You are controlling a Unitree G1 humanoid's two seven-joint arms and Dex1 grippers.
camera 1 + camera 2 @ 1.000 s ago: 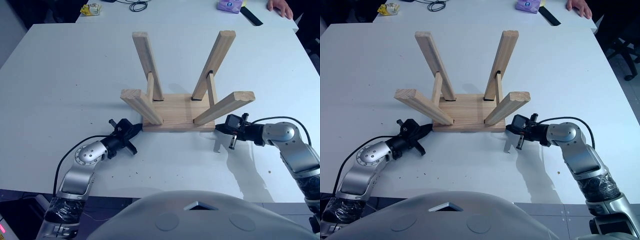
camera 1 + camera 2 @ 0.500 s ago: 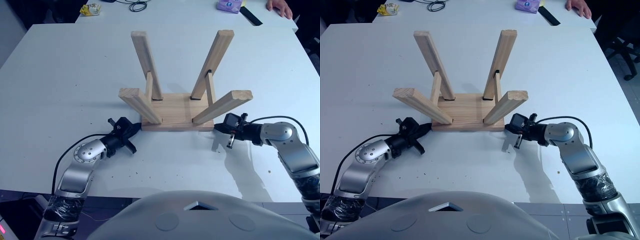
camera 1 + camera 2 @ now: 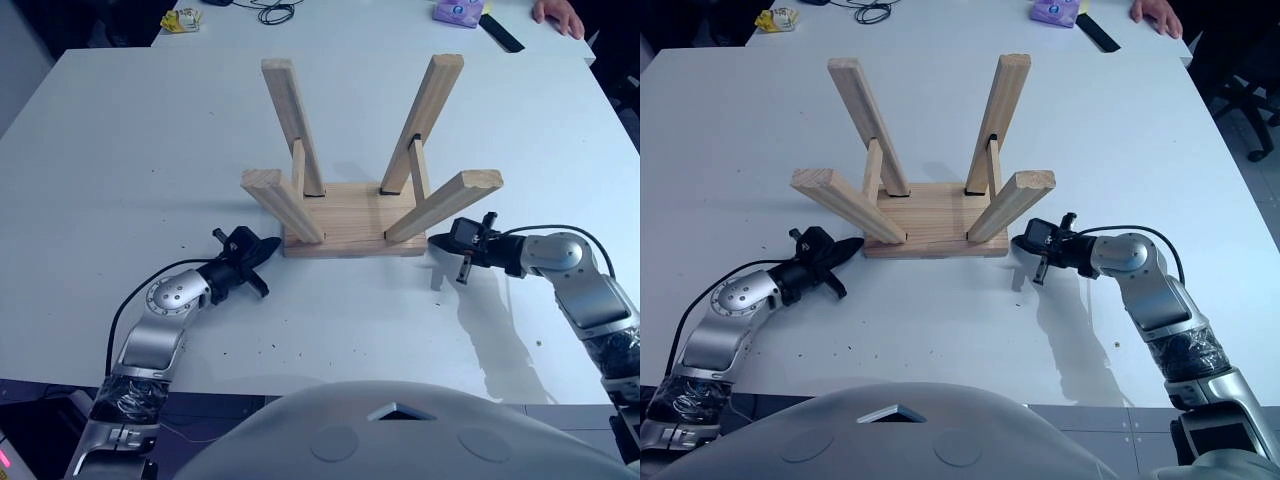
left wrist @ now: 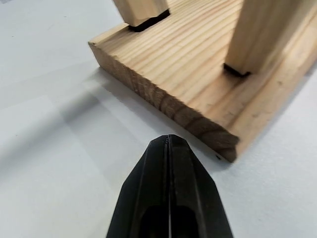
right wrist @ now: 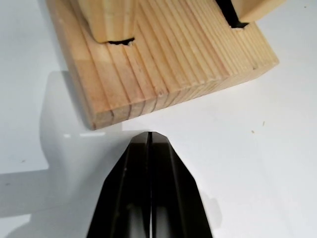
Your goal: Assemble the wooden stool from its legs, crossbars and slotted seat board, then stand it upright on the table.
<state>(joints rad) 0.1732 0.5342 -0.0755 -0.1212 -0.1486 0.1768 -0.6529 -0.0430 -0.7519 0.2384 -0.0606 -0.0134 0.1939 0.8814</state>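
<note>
stool (image 3: 350, 215) inverted (legs up); left gripper (image 3: 273, 242), right gripper (image 3: 434, 240) both closed beside it

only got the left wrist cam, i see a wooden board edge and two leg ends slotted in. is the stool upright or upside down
Observer: Upside down. The pale wooden slotted seat board lies flat on the white table, with four wooden legs pointing up.
Operator: where's the right gripper
Observer: The right gripper is low beside the board's near right corner, shut.
Operator: crossbars in?
Observer: Yes, two thin wooden crossbars, one between each side's pair of legs.
</note>
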